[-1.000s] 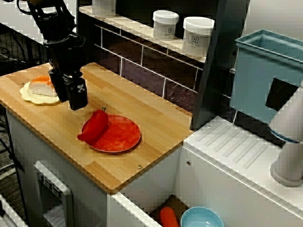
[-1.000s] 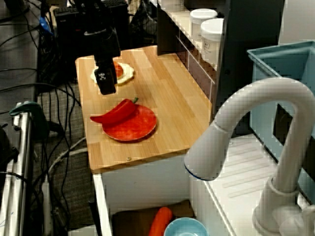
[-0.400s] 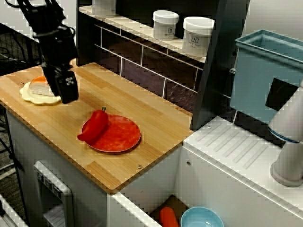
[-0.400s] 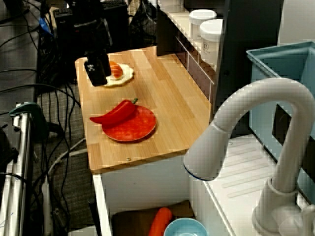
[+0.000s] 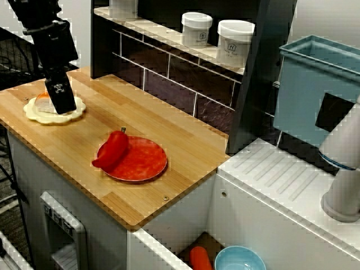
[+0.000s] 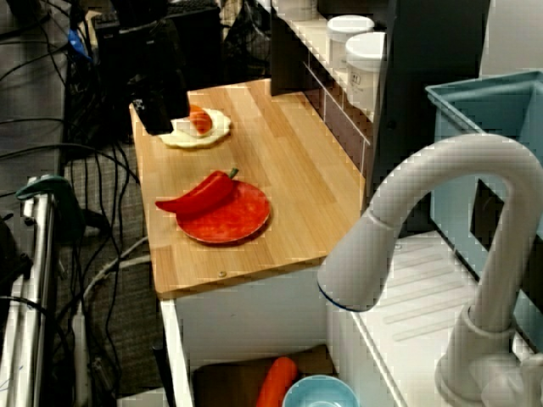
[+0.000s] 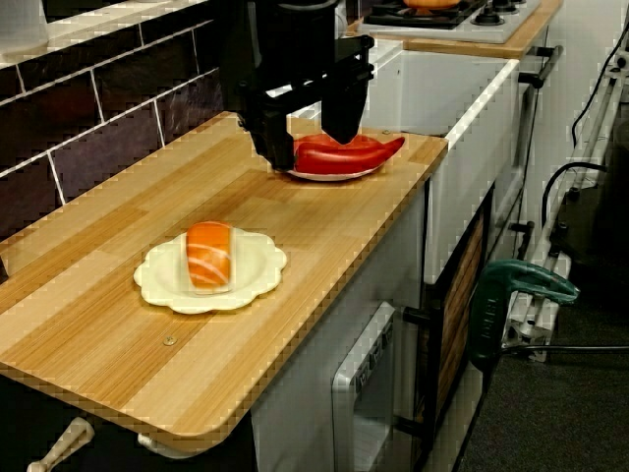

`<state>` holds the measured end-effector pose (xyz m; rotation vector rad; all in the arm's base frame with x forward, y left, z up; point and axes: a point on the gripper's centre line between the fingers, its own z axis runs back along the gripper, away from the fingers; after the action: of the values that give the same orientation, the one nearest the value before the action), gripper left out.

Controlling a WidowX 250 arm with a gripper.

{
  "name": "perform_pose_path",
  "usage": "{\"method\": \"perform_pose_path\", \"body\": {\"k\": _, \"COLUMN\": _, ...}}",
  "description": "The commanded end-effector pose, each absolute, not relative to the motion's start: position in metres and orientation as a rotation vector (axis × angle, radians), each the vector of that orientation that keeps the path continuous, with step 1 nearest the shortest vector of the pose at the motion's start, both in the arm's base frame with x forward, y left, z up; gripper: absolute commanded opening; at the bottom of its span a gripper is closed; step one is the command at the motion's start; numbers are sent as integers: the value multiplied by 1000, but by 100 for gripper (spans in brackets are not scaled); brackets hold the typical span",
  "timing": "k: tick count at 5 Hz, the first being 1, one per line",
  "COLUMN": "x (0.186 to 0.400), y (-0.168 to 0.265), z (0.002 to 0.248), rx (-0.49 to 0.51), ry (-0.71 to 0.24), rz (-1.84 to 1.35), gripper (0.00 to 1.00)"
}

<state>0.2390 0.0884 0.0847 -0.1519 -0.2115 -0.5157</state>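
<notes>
The two black fingers (image 7: pixel 267 138) stand spread apart and grip nothing, and in the low view along the counter the red pepper shows through the gap between them. They belong to the black gripper (image 7: pixel 303 149), which hangs from the upper middle of that frame above the wood. In the view across the counter the gripper (image 5: pixel 63 104) sits at the upper left, overlapping the thing nearest it, a piece of salmon sushi (image 7: pixel 208 256): a glossy orange slab with pale stripes on a block of white rice. The low view shows the sushi clear of the fingers. It lies flat in the lower left of the frame with its long axis running nearly up and down, far end towards the gripper. It rests on a cream plate with a scalloped rim (image 7: pixel 157 280). Towards the middle of the view across the counter, a smooth red pepper (image 5: pixel 111 151) lies on a round red plate (image 5: pixel 146 163), stem to the upper right, tip over the rim at lower left. Both plates sit on the striped wooden counter (image 5: pixel 163 121). Two white lidded jars (image 5: pixel 197 28) stand on the shelf at the top, well apart from the gripper.
</notes>
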Motion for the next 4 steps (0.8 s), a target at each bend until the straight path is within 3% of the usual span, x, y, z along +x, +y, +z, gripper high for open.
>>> {"method": "perform_pose_path", "body": {"k": 1, "x": 257, "y": 114, "z": 91, "rx": -60, "ry": -82, "rz": -900, "gripper": 100}}
{"method": "perform_pose_path", "body": {"k": 2, "x": 259, "y": 121, "z": 93, "rx": -2, "ry": -15, "rz": -970, "gripper": 100}}
{"method": "perform_pose_path", "body": {"k": 4, "x": 238, "y": 133, "z": 93, "rx": 60, "ry": -31, "rz": -1017, "gripper": 100}}
